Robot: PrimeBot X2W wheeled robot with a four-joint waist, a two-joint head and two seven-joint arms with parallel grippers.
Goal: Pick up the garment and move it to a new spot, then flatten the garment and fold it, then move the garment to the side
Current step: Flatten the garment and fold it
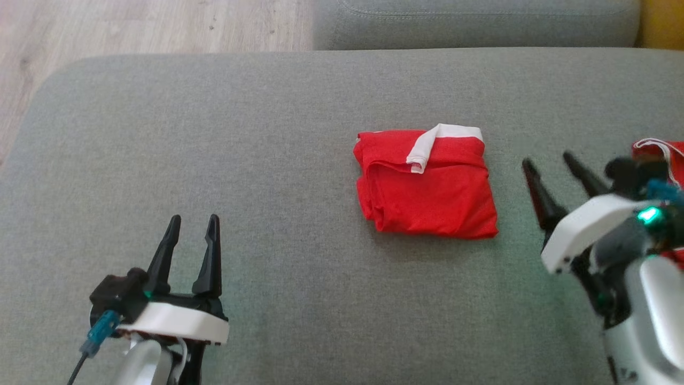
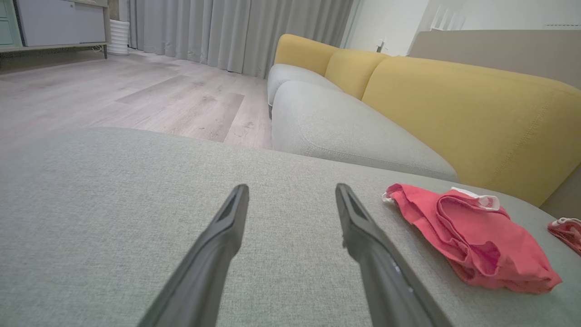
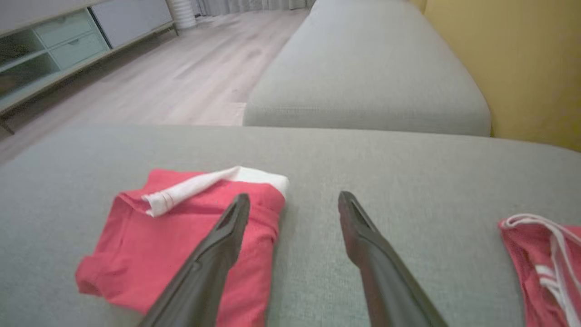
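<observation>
A red garment point(image 1: 427, 184) with a white band lies folded into a compact square on the grey sofa seat point(image 1: 267, 133), right of centre. It appears again in the left wrist view point(image 2: 472, 236) and the right wrist view point(image 3: 181, 236). My right gripper point(image 1: 550, 163) is open, just right of the garment and apart from it, with nothing between its fingers point(image 3: 218, 245). Far to the garment's left, near the front of the seat, my left gripper point(image 1: 193, 220) stands open and empty above the cushion point(image 2: 91, 218).
A second red piece of clothing with white cords point(image 1: 660, 152) lies at the right edge, behind my right arm point(image 3: 540, 259). A second grey seat cushion point(image 1: 475, 24) lies beyond, yellow backrests point(image 2: 454, 104) to the right, wooden floor point(image 1: 133, 27) at the far left.
</observation>
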